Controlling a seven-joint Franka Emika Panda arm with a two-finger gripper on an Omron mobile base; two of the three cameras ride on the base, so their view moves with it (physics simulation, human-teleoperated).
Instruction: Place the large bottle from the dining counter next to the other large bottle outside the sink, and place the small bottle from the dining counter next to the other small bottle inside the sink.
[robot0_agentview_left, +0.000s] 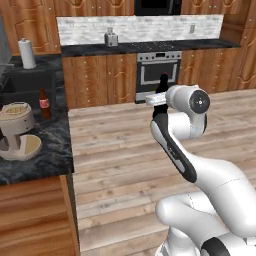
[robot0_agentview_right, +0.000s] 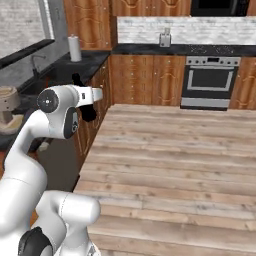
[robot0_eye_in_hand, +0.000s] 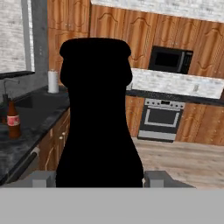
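Observation:
My gripper (robot0_eye_in_hand: 99, 179) is shut on the large black bottle (robot0_eye_in_hand: 96, 113), which stands upright between the fingers (robot0_eye_in_hand: 41, 179) and blocks the middle of the hand view. In the base views the gripper (robot0_agentview_left: 159, 97) (robot0_agentview_right: 92, 96) carries that bottle (robot0_agentview_left: 162, 82) (robot0_agentview_right: 88, 114) in the air over the wooden floor, right of the counter. The other large bottle (robot0_agentview_left: 45, 103) (robot0_eye_in_hand: 13, 120), amber-brown with a red label, stands on the black counter beside the dark sink (robot0_agentview_left: 25, 82) (robot0_agentview_right: 37, 82). The small bottles and the dining counter are out of view.
A beige stand appliance (robot0_agentview_left: 17, 130) sits on the counter's near end (robot0_agentview_left: 52, 150). A paper towel roll (robot0_agentview_left: 26, 53) (robot0_agentview_right: 74, 48) stands behind the sink. The oven (robot0_agentview_left: 157, 72) (robot0_agentview_right: 207, 82) is on the back wall. Open wooden floor (robot0_agentview_left: 115, 150) lies between.

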